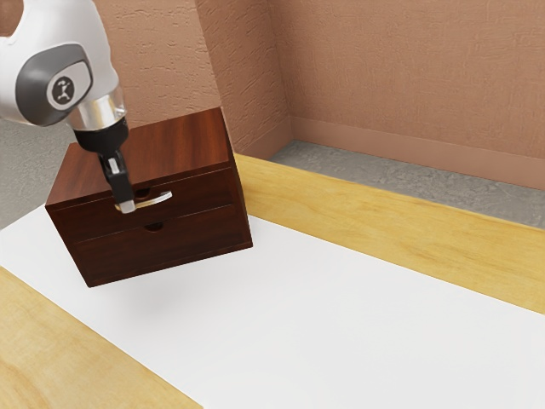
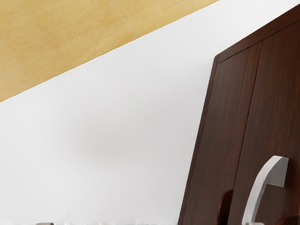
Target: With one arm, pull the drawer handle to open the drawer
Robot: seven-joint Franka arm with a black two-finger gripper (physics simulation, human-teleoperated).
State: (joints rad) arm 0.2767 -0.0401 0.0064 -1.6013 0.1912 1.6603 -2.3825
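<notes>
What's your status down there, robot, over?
Gripper at the silver handle of the upper drawer. Drawer front looks flush, not yet opened. Nothing seen in its way.

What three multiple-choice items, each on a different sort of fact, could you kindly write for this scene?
1. Where is the black gripper?
A. at the curved silver handle of the upper drawer
B. over bare table wood
C. down on the floor

2. How many drawer fronts does the dark brown wooden cabinet have?
A. one
B. two
C. four

3. What state is the upper drawer in?
A. pulled fully out
B. taken out and lying on the sheet
C. shut

Answers:
1 A: in the exterior view the gripper's tip meets the handle's end.
2 B: the upper drawer sits above one lower front.
3 C: its front lies flush with the lower one.
</notes>
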